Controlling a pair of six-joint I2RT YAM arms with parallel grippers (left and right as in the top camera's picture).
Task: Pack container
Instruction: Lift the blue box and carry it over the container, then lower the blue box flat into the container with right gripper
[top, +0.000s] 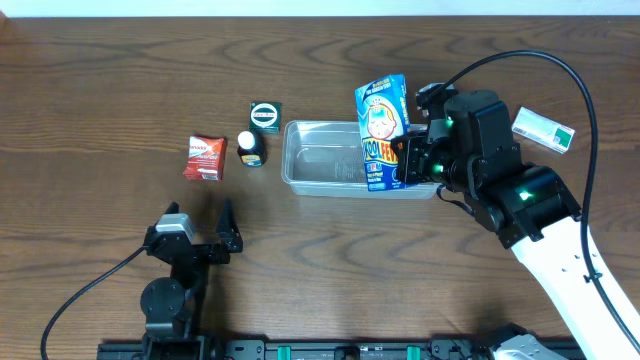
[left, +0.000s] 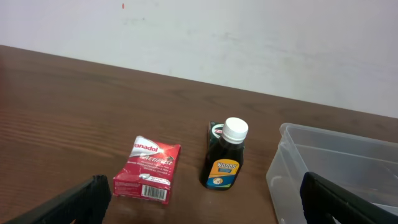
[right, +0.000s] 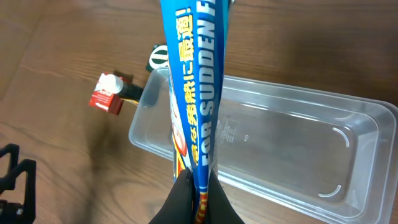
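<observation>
Gripping a blue Kool Fever box (top: 383, 130) in the right gripper (top: 408, 160), fingers closed on the carton's broad faces. Holding it upright with a slight lean, over the right half of the container (top: 320, 160). Hanging well above the tub's floor. From the right wrist, showing only the narrow edge of the Kool Fever box (right: 193, 93), printed "FOR SUDDEN F" beside yellow Japanese characters, pinched at the bottom between the dark fingers (right: 177, 202). Behind it, lying lengthwise on the brown wooden table (top: 100, 80): the container (right: 292, 143), clear, rectangular, round-cornered, with nothing else visible inside.

Parked well above the table at the near left, well apart from everything: the left gripper (top: 228, 232), spread wide, with one dark finger (left: 74, 202) at the lower left corner of its wrist view and the other at the lower right, nothing between them.

Left of the container, in a loose cluster:
- a red Panadol box (top: 205, 158), lying flat, farthest left.
- a small dark Woods bottle (top: 249, 149) with a white cap, upright, between the Panadol box and the tub.
- a dark box (top: 265, 116) with a round white logo, just behind the bottle.

Far right, beyond the right arm: a white-and-green box (top: 543, 131), lying flat.
</observation>
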